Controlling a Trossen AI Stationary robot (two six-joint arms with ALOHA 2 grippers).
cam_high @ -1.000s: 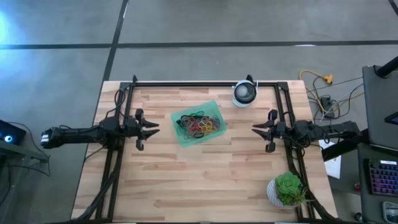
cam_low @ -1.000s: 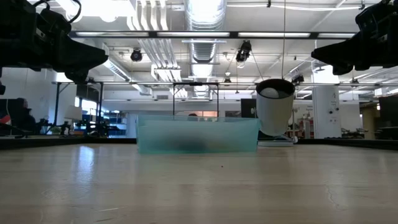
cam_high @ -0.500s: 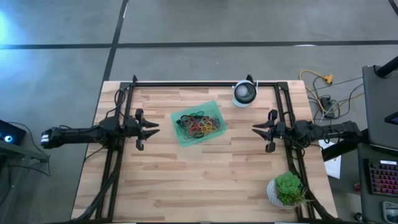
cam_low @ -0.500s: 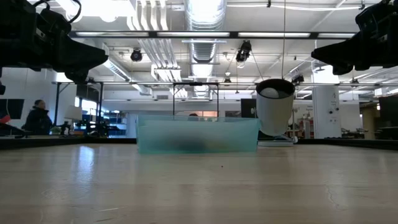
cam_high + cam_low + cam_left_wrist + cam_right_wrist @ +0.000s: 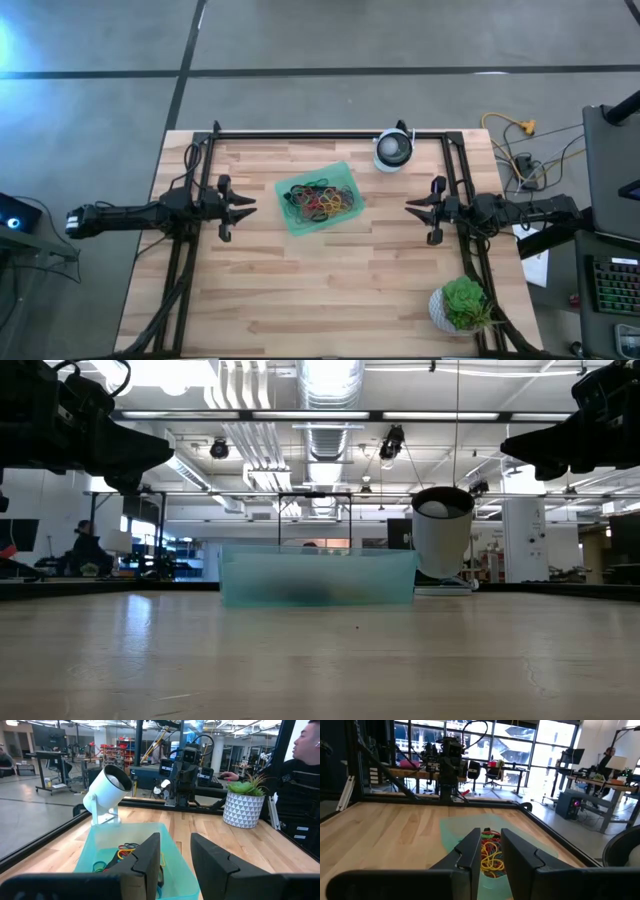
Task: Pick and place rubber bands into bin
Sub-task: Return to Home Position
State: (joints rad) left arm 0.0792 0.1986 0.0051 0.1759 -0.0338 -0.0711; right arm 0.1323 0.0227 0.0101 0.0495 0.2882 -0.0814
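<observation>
Both of my arms are hovering out at the sides of the light wooden table (image 5: 330,290). My left gripper (image 5: 248,206) hangs over the left edge and my right gripper (image 5: 412,208) over the right edge, and they point at each other across the boards. On the left wrist view my two dark fingers (image 5: 150,859) stand spread with a clear gap. The right wrist view shows the same, with the fingers (image 5: 470,851) apart.

Between the two of them, well apart from either tip, sits the small translucent green plastic bin (image 5: 296,226), turned a little askew and nearer the far edge. The thin rubber bands (image 5: 320,200) lie heaped inside it in red, orange, yellow, green and black. From each wrist I look straight over them.

A round white device (image 5: 393,150) stands just beyond the bin's far right corner. A green plant in a patterned pot (image 5: 462,303) sits at the near right corner.
</observation>
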